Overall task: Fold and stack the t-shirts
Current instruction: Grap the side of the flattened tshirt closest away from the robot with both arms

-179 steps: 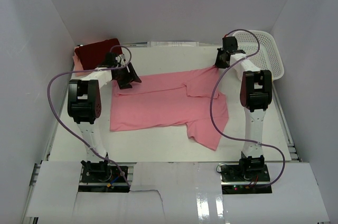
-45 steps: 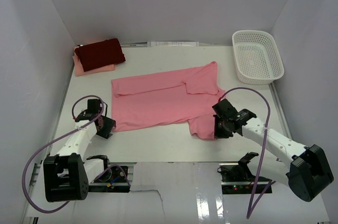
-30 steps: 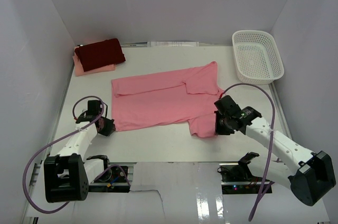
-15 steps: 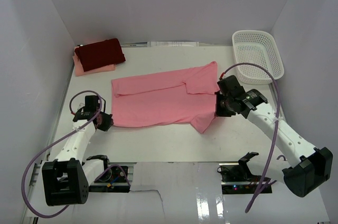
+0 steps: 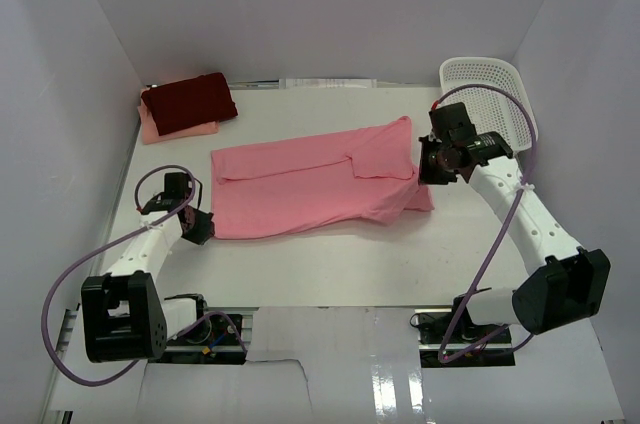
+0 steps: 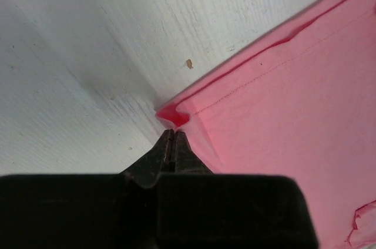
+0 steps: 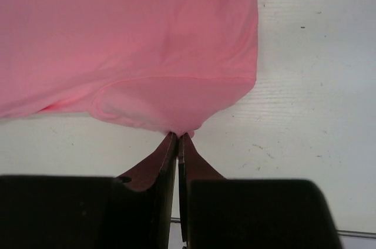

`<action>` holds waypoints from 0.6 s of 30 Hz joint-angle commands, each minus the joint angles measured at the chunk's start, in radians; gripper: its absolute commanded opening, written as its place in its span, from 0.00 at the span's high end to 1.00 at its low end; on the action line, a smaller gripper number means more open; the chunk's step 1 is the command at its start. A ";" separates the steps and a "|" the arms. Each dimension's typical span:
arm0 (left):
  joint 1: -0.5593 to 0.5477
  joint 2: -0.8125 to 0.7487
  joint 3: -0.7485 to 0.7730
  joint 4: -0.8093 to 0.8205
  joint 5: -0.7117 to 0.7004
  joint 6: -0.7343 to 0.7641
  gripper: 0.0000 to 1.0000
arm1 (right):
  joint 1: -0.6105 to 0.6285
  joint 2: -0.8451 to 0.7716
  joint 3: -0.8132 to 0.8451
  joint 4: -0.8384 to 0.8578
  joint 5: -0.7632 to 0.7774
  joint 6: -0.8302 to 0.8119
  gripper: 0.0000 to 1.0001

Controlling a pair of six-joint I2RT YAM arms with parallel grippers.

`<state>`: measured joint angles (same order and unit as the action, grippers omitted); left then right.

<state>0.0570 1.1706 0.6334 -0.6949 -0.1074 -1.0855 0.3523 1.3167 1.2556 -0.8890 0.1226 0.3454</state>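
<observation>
A salmon-pink t-shirt point(image 5: 300, 184) lies spread across the middle of the table. My left gripper point(image 5: 200, 229) is shut on its near-left corner point(image 6: 174, 117), pinched at the fingertips. At the shirt's right end my right gripper point(image 5: 432, 166) is shut on the sleeve edge point(image 7: 179, 128), which is lifted and folded back over the shirt body. A dark maroon-red t-shirt point(image 5: 188, 102) lies folded on a pale peach-pink t-shirt point(image 5: 185, 130) at the back left corner.
A white mesh basket point(image 5: 492, 104) stands at the back right, just behind the right arm. White walls close in the table on the left, right and back.
My right gripper has carried the sleeve from the near right up and back over the shirt. The left gripper has moved to the near-left corner and closed on it.
</observation>
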 commanded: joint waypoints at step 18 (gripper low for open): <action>0.004 0.149 0.216 0.028 0.023 -0.017 1.00 | -0.058 0.153 0.191 0.061 -0.064 -0.071 0.92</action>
<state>0.0570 1.3167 0.8093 -0.6724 -0.0998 -1.0901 0.3088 1.4624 1.3849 -0.8593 0.0673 0.2989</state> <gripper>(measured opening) 0.023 0.081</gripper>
